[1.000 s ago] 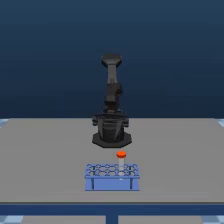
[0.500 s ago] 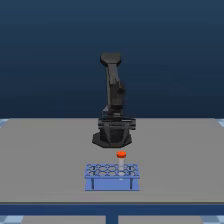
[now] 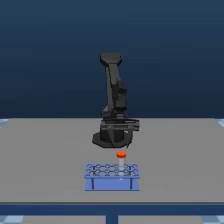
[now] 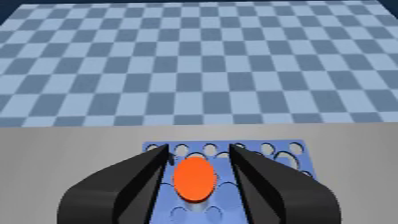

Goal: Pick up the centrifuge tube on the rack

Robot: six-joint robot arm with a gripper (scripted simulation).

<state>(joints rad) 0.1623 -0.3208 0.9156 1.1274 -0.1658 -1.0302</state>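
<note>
- Tool (image 4: pixel 197 162) released, jaws straddling the centrifuge tube (image 4: pixel 194 179) cap over the rack (image 3: pixel 112 176).
- Risk: off-centre closing tilts tube, jams it in hole.

One arm (image 3: pixel 114 100) stands on one grey table (image 3: pixel 45 150), carrying one gripper (image 4: pixel 199 155) with two dark fingers (image 4: pixel 133 180). One blue rack (image 3: pixel 111 176) sits there, and one tube (image 3: pixel 121 156) rises from it, topped by one orange cap (image 4: pixel 194 178). Two dark posts (image 3: pixel 93 184) show on the rack's front. Its holes run in rows, too blurred and partly hidden to count exactly.
</note>
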